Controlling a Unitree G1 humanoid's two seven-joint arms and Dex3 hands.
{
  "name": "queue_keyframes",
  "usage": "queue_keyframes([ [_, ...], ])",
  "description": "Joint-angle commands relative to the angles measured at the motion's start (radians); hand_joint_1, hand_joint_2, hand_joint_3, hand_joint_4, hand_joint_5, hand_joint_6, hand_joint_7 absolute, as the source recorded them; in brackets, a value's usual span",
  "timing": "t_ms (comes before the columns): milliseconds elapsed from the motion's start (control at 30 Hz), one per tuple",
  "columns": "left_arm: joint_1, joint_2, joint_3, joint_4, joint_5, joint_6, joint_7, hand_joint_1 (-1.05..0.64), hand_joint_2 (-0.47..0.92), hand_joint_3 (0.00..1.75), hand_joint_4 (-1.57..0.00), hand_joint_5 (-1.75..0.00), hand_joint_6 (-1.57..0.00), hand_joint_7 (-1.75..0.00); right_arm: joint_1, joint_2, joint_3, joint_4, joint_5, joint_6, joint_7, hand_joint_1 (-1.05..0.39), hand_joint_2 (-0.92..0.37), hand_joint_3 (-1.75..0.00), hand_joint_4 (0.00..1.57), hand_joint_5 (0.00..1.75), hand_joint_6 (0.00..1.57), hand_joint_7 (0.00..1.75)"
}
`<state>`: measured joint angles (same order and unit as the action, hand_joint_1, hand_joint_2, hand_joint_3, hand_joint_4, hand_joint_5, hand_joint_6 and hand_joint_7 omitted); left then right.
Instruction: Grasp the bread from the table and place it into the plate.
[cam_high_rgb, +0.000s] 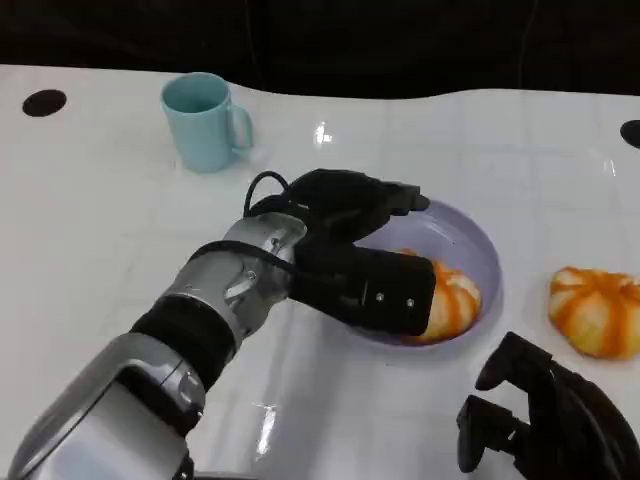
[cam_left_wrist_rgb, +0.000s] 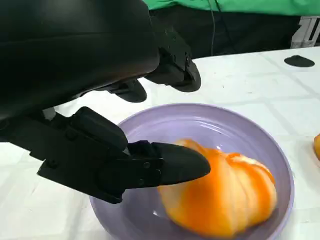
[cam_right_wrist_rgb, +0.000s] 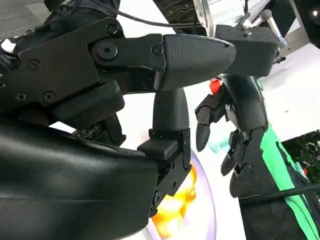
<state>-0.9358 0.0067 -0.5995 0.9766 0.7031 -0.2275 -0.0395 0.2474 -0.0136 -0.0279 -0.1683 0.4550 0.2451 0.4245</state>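
Bread (cam_high_rgb: 450, 300), orange with pale stripes, already inside the lavender plate (cam_high_rgb: 470, 235), at its near right part; in the left wrist view blurred, so possibly just dropping or settling. Left hand (cam_high_rgb: 365, 250) over the plate, fingers spread and holding nothing, thumb just beside the bread in the left wrist view, contact impossible to confirm. Judged from this: placing essentially done, release looking complete. Left to do: lifting the left hand clear of the plate and drawing the arm away without nudging the bread or the rim.

Right hand (cam_high_rgb: 545, 420) low at the near right edge of the table (cam_high_rgb: 100, 250), holding nothing; fingers partly curled in the head view, apart in the right wrist view, yet nearly closed.

Count: two breads in all, one in the plate and a second bread (cam_high_rgb: 597, 310) lying on the table to the right of the plate, well apart from it. One plate. One light blue mug (cam_high_rgb: 205, 122) standing upright at the far left, away from the action. Two hands.
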Motion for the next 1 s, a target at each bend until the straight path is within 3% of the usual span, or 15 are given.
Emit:
queue_keyframes([
  [33, -0.011, 0.022, 0.004, -0.030, 0.002, 0.006, 0.002, -0.91, 0.92, 0.61, -0.19, -0.57, -0.40, -0.17, -0.003, -0.007, -0.006, 0.008, 0.006, -0.025, 0.012, -0.54, -0.91, -0.52, 0.80, 1.75, 0.50, 1.75],
  [233, 0.007, 0.044, 0.012, -0.084, -0.003, 0.014, -0.002, -0.91, 0.92, 0.61, -0.12, -0.69, -0.44, -0.18, -0.002, -0.011, -0.003, 0.002, 0.000, -0.021, 0.001, -0.55, -0.91, -0.54, 0.82, 1.75, 0.50, 1.75],
  [467, 0.093, 0.119, 0.072, -0.232, -0.078, -0.005, -0.073, -0.86, 0.92, 0.55, -0.09, -0.72, -0.40, -0.14, -0.007, -0.017, -0.004, 0.010, 0.000, -0.030, 0.011, -0.56, -0.91, -0.54, 0.80, 1.75, 0.50, 1.75],
  [733, 0.288, 0.159, 0.239, -0.368, -0.333, -0.116, -0.144, -0.79, 0.92, 0.45, -0.12, -0.77, -0.38, -0.10, -0.014, -0.006, -0.013, 0.028, 0.015, -0.034, 0.009, -0.55, -0.90, -0.54, 0.82, 1.75, 0.49, 1.74],
  [1000, 0.541, 0.130, 0.407, -0.615, -0.641, -0.108, -0.223, -0.55, 0.92, 0.31, -0.30, -0.96, -0.56, -0.16, -0.026, -0.011, -0.016, 0.036, 0.005, -0.021, 0.004, -0.58, -0.88, -0.51, 0.77, 1.75, 0.47, 1.74],
])
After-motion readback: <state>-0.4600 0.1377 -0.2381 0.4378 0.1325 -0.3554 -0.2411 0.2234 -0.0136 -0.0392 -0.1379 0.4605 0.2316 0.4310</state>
